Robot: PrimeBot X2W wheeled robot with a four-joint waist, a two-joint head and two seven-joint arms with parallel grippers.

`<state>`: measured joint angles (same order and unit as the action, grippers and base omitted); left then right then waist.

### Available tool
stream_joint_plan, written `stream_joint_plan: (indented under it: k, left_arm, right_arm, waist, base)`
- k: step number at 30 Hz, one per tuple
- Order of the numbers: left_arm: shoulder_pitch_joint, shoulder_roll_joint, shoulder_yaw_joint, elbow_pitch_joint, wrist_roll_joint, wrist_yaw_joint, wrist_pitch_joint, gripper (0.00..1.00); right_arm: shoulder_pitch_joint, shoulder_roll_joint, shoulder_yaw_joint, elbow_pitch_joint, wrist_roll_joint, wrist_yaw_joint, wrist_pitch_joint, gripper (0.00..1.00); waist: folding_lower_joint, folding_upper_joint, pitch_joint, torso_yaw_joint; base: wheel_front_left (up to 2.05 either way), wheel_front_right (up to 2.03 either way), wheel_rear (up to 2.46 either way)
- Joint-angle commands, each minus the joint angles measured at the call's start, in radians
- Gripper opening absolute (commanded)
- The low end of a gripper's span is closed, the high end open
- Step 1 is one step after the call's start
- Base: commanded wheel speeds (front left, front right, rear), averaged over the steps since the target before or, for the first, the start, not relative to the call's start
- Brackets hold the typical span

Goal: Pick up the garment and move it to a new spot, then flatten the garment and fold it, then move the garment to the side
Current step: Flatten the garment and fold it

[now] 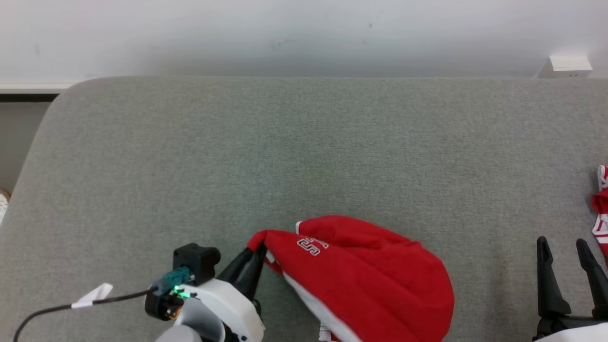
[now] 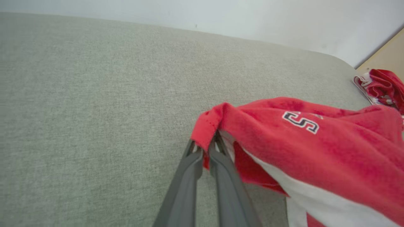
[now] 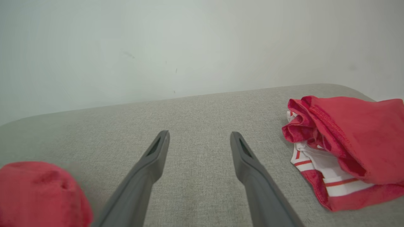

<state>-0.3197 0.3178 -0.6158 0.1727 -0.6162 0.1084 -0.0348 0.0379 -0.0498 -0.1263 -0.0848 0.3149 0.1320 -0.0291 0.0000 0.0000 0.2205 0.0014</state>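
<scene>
A red garment with white trim and an embroidered "S" lies bunched on the grey cushion near the front edge. My left gripper is shut on its left corner, and the left wrist view shows the red cloth draped over the closed fingertips. My right gripper stands open at the lower right, nothing between its fingers. In the right wrist view a corner of the garment sits at the lower left.
A second red and white garment lies crumpled at the cushion's right edge. The grey cushion stretches back to a pale wall. A white socket box sits on the wall at the upper right.
</scene>
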Motion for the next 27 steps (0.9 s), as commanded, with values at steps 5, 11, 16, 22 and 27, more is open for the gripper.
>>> stream_joint_plan:
  k: [5,11,16,22,27]
  left_arm:
    - [-0.002,-0.013,0.029,0.047,-0.008,-0.015,-0.092,1.0]
    - [0.024,0.028,0.09,0.063,0.017,0.027,-0.183,1.0]
    - [0.061,0.093,0.186,-0.004,0.088,0.105,-0.225,1.0]
    - [0.13,0.141,0.268,-0.171,0.193,0.142,-0.229,1.0]
    - [0.17,0.153,0.261,-0.221,0.214,0.135,-0.229,1.0]
  right_arm:
    - [-0.016,-0.002,0.007,-0.017,-0.017,-0.003,0.015,1.0]
    - [-0.009,-0.002,0.025,-0.05,-0.038,-0.003,0.032,1.0]
    - [0.007,-0.002,0.04,-0.086,-0.053,-0.003,0.048,1.0]
    - [0.035,-0.002,0.047,-0.125,-0.063,-0.003,0.072,1.0]
    - [0.049,-0.002,0.053,-0.141,-0.06,-0.003,0.087,1.0]
  waist:
    - [0.0,0.0,-0.012,0.011]
    - [0.0,0.0,-0.035,0.02]
    - [0.0,0.0,-0.055,0.026]
    - [0.0,0.0,-0.077,0.035]
    - [0.0,0.0,-0.088,0.035]
  base:
    - [0.0,0.0,0.0]
    - [0.0,0.0,0.0]
    - [0.0,0.0,0.0]
    - [0.0,0.0,0.0]
    - [0.0,0.0,0.0]
